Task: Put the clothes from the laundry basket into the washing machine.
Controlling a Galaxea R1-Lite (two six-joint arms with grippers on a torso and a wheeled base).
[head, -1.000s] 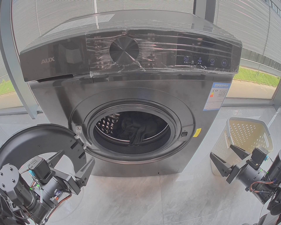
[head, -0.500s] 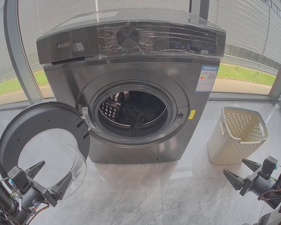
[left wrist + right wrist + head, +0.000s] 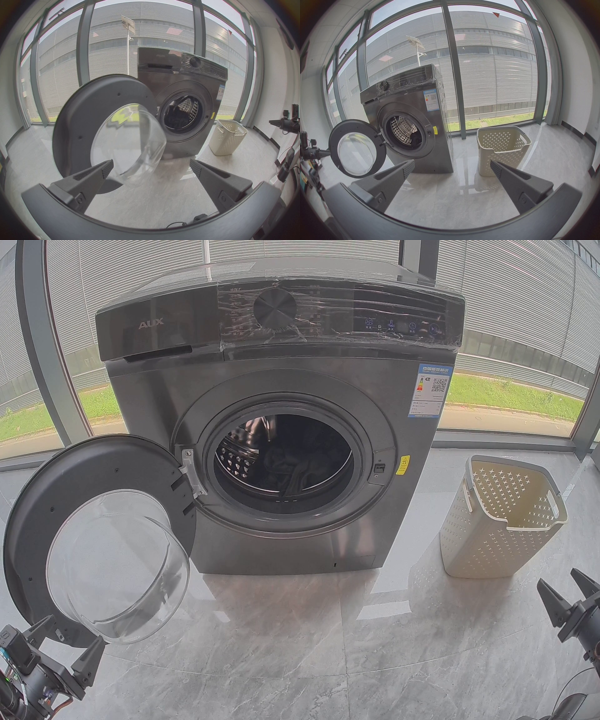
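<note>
Ahead of both grippers, well apart from them, stands the dark-grey front-loading washing machine (image 3: 281,384) on the pale marble-look floor (image 3: 281,646). Its round dark-grey door w/ clear glass bowl (image 3: 94,534) is swung fully open and hangs just ahead of the left gripper (image 3: 70,637), prob. so the drum mouth is free for loading. Dark crumpled clothes (image 3: 294,468) lie inside the drum, low & toward the back. The cream perforated plastic laundry basket (image 3: 481,540) stands upright ahead of the right gripper (image 3: 560,580), on the machine's side away from the door, so that arm can reach in w/o crossing the opening. No cloth shows in the visible part of the basket's inside; its bottom is hidden. Both grippers are spread wide, holding nothing, well above the floor. From that, the task looks done or nearly so.
</note>
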